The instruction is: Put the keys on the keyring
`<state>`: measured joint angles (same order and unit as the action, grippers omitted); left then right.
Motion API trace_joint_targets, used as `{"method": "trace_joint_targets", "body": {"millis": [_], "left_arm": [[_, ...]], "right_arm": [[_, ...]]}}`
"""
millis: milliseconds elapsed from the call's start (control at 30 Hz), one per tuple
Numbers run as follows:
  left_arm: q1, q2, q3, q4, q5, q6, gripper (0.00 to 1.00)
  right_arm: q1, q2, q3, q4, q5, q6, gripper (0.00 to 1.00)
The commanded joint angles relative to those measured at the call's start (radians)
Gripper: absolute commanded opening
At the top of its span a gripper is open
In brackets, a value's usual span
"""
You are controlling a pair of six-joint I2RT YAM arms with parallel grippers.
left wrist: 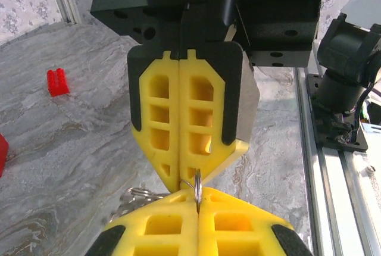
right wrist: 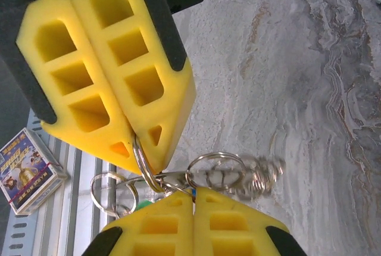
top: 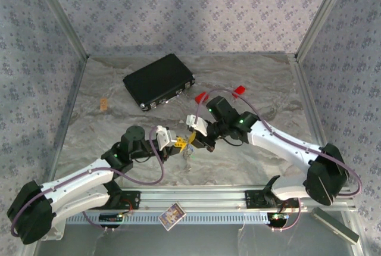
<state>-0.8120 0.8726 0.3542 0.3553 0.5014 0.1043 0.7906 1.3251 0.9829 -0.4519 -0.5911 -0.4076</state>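
Left gripper (right wrist: 141,158) is squeezed shut on the keyring (right wrist: 169,178). Right gripper (right wrist: 193,192) pinches it too, tip to tip with the left one. It hangs between them over the table (right wrist: 286,89).

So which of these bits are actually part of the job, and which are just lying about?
In the job: keyring, pinched between left gripper and right gripper; keys hard to tell.
Lying about: black case, red block, second red block, card box.
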Motion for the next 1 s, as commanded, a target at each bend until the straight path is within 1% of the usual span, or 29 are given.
{"method": "trace_joint_targets", "body": {"millis": [0,33,67,100,267,433,633,800,833,867,967], "left_arm": [[-0.007,-0.007,0.013,0.109,0.029,0.012,0.00],[-0.007,-0.009,0.011,0.110,0.027,0.012,0.00],[-0.009,-0.010,0.006,0.115,0.028,0.009,0.00],[-0.009,-0.010,0.000,0.122,0.026,0.004,0.00],[-0.009,-0.012,-0.021,0.166,0.024,-0.020,0.00],[-0.008,-0.006,-0.028,0.196,0.029,-0.035,0.00],[-0.009,0.000,-0.029,0.214,0.040,-0.042,0.00],[-0.010,0.008,-0.031,0.227,0.043,-0.047,0.00],[-0.009,0.009,-0.031,0.229,0.044,-0.046,0.00],[-0.010,0.009,-0.031,0.231,0.043,-0.046,0.00],[-0.010,0.011,-0.031,0.238,0.032,-0.049,0.00]], "right_arm": [[-0.005,-0.024,-0.001,-0.022,-0.003,0.020,0.13],[-0.012,-0.043,-0.014,-0.004,-0.008,0.026,0.25],[-0.020,-0.064,-0.032,0.016,-0.009,0.032,0.33],[-0.026,-0.087,-0.049,0.034,-0.013,0.035,0.35],[-0.033,-0.173,-0.142,0.149,-0.039,0.036,0.37],[-0.027,-0.170,-0.163,0.243,-0.079,0.084,0.37],[-0.008,-0.156,-0.180,0.312,-0.064,0.107,0.32],[0.003,-0.136,-0.174,0.336,-0.068,0.113,0.25],[0.005,-0.132,-0.172,0.338,-0.067,0.113,0.22],[0.007,-0.129,-0.171,0.340,-0.067,0.113,0.17],[0.012,-0.129,-0.167,0.341,-0.063,0.108,0.00]]}}
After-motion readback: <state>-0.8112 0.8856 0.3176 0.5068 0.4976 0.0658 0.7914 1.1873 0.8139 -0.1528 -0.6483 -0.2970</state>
